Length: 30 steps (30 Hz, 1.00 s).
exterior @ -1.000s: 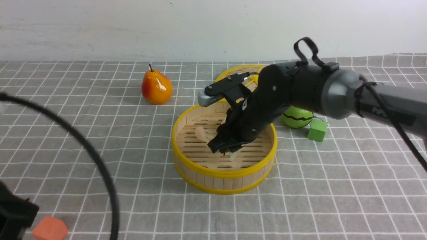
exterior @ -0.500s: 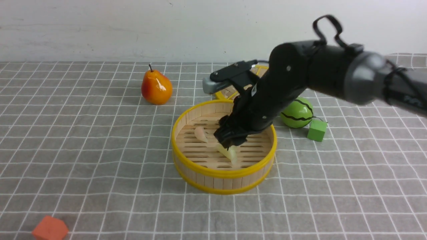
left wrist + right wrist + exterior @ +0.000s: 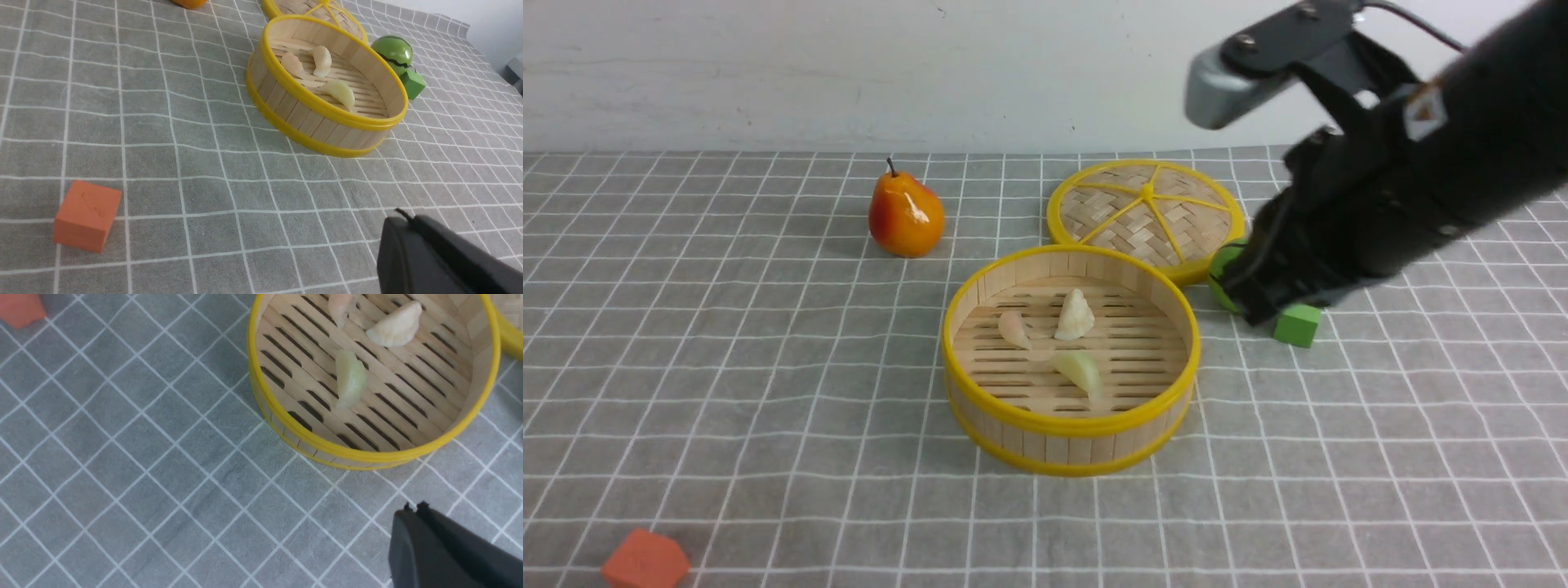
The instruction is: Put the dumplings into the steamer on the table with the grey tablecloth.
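Right of the steamer (image 3: 1070, 445), the right arm (image 3: 1421, 163) angles downward.

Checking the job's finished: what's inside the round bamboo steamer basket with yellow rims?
In the round bamboo steamer, three pleated crescents lie on the slats: pinkish dumpling, cream-white dumpling, pale yellowish dumpling. From the front, its near wall hides some floor.

Front view and both downward-angled wrist views share the steamer (image 3: 1054, 445).
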{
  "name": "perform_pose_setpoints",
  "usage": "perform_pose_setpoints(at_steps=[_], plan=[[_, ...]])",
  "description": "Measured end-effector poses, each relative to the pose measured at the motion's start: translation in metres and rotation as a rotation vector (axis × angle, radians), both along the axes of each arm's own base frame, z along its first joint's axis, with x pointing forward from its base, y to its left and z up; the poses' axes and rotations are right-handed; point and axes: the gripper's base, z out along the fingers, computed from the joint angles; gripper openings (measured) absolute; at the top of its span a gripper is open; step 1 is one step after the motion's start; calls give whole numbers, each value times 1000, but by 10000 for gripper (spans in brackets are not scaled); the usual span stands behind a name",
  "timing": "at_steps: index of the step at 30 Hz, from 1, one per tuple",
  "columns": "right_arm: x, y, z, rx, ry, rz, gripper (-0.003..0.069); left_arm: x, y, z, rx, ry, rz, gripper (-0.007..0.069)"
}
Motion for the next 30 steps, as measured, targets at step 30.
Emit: perform_pose_setpoints(at_steps=[30], plan=[[-132,-85,1,289,-477,-92,-8,0,0,1,-4,-6,0,4]])
